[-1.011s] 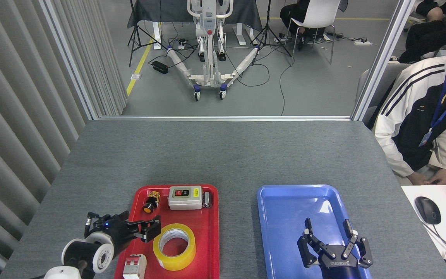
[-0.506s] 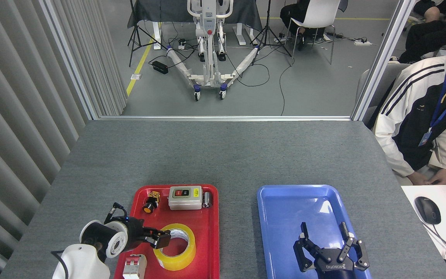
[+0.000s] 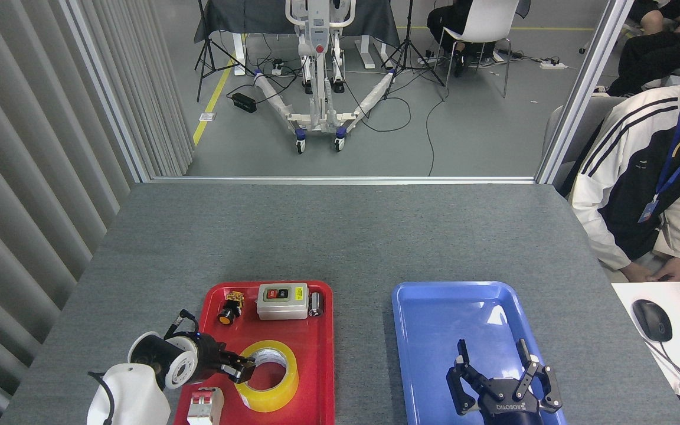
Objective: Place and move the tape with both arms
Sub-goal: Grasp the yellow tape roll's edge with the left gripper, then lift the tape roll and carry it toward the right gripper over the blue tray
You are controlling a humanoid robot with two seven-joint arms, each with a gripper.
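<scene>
The tape (image 3: 269, 378), a yellow roll with a white-grey core, lies flat at the front of the red tray (image 3: 316, 354). My left gripper (image 3: 239, 370) comes in from the left and sits at the roll's left rim, its dark fingers over the wall of the roll. Whether they clamp it is not visible. Over the front part of the blue tray (image 3: 434, 307), my right gripper (image 3: 493, 360) stands open with its fingers spread upward and nothing between them.
The back of the red tray holds a grey switch box (image 3: 282, 300), a yellow-black push button (image 3: 229, 308) and a small dark cylinder (image 3: 315, 304). A white part (image 3: 205, 405) lies at its front left. A seated person (image 3: 647, 177) and a white desk with a mouse (image 3: 651, 319) are at the right.
My left gripper turned and came down onto the tape's left rim and its fingers drew closer together. My right gripper sank slightly toward the front edge. The tape has not moved.
</scene>
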